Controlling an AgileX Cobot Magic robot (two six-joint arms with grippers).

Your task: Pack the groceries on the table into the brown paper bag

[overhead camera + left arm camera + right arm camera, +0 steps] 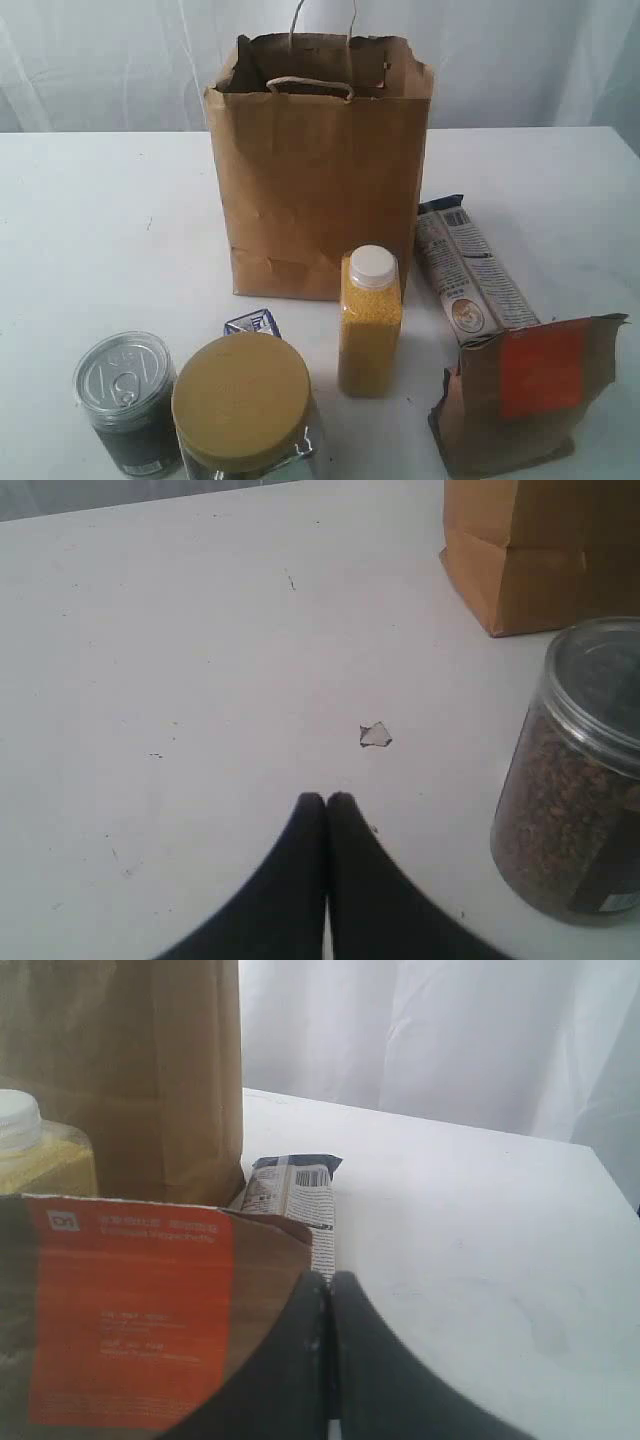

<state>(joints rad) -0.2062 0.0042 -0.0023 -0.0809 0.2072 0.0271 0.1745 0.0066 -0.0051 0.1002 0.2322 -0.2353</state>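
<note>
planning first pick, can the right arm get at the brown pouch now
Probably yes: the brown pouch stands close by the right tool, nothing between them; the shut tool must open first.

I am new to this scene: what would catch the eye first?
The brown paper bag stands open at the back, far taller than everything else. Nearest the camera, the tan-lidded glass jar sits left of middle, and at right the brown pouch shows a bright orange label.

Upright paper bag (pixel 320 190) (bottle (pixel 370 320) in front).
</note>
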